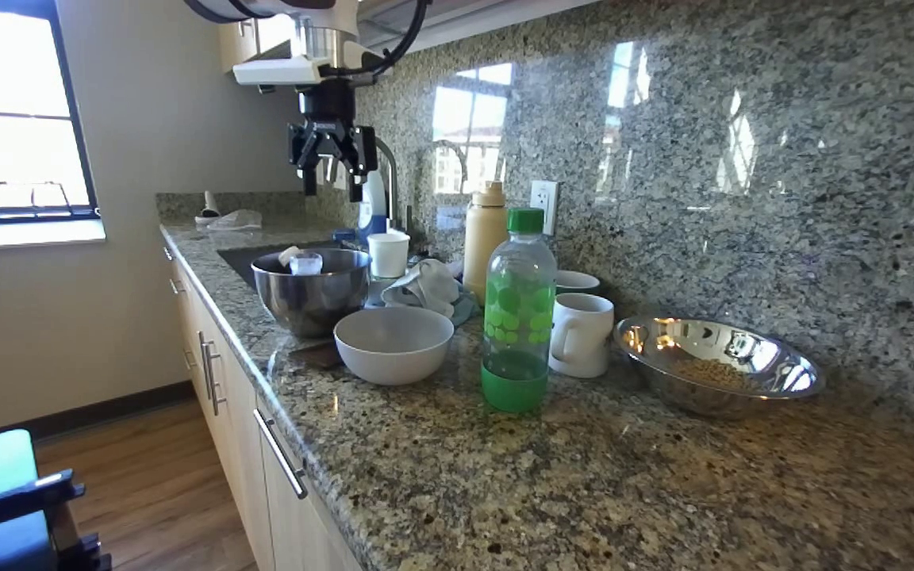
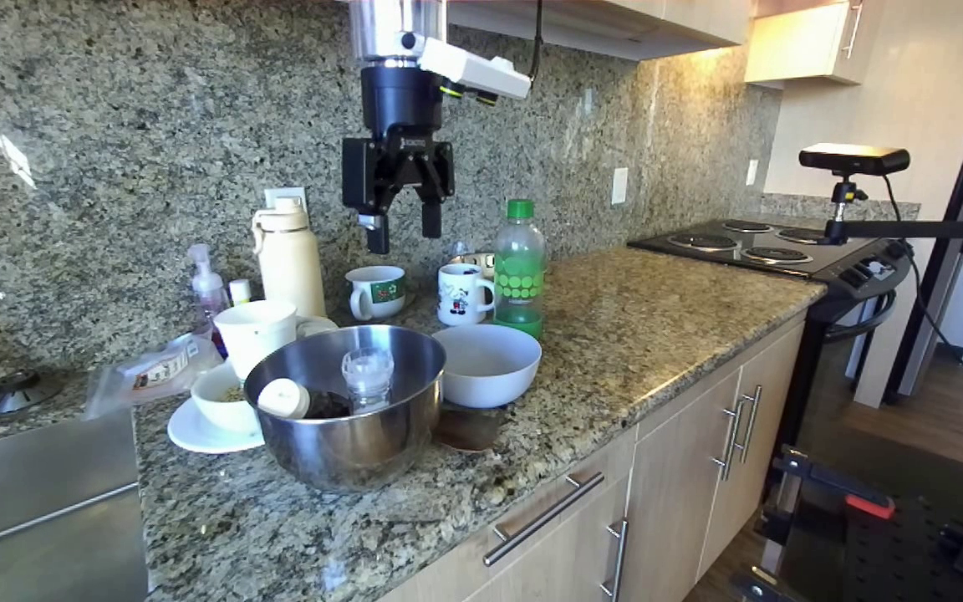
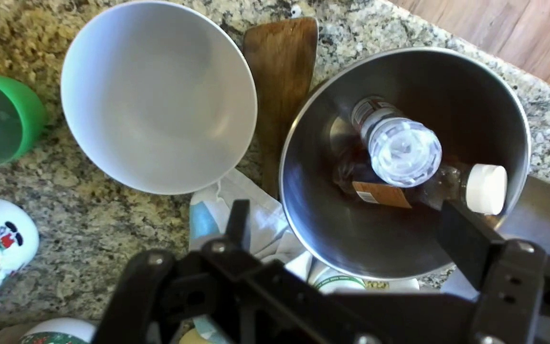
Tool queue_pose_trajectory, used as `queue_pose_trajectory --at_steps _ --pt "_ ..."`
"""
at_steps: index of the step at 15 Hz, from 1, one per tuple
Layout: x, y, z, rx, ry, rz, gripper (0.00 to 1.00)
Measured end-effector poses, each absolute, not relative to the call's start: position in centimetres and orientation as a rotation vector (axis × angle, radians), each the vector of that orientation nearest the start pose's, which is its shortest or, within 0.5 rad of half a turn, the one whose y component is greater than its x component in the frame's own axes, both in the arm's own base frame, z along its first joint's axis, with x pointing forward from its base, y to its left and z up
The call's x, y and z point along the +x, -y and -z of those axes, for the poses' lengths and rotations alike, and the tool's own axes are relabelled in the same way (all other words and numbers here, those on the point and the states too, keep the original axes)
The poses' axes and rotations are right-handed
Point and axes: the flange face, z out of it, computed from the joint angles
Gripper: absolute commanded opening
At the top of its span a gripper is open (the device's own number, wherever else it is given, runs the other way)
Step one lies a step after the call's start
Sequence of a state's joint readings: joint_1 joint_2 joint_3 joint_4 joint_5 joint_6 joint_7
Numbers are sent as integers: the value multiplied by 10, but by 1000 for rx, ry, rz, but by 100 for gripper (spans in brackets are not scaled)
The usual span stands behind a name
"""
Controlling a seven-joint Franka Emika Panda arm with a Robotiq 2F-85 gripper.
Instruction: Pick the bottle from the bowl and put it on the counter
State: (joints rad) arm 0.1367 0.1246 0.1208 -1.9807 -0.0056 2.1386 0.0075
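My pincer (image 2: 405,240) is hanging released, its two fingers (image 2: 431,221) standing wide apart with nothing between them. Below it the steel mixing bowl (image 2: 348,460) is sitting, and inside, under the pincer, a clear-topped jar (image 3: 404,150) is standing nearly upright. Also beneath the pincer the bottle (image 3: 435,192), as I am reading it the one with the white cap (image 3: 486,189), is leaning aslant in the bowl, partly hidden by the jar in the wrist view; its cap is resting near the wall, though whether touching it I am not making out. I am expecting something stiff, smooth and rather slippery; I am failing to tell glass from plastic or how full it is, so I am guessing at a modest weight and favouring a gentle squeeze. I am judging the best hold to be just behind the cap, fingers going across the bottle's length, while minding that the wall is leaving little room there and that the jar could be tipping into the way. Farther from the pincer, past the white bowl (image 2: 494,380), the counter (image 2: 665,309) is running on, and there I am picturing it set down.
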Motion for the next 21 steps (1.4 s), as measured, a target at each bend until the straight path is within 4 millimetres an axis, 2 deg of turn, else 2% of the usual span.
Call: queue_pose_trajectory --at_steps 4,8,21 --pt "584 -167 -395 -3087 430 40 100" --pt "592 -179 -382 -3071 443 16 100" --pt "573 -221 -343 -2980 378 -121 100"
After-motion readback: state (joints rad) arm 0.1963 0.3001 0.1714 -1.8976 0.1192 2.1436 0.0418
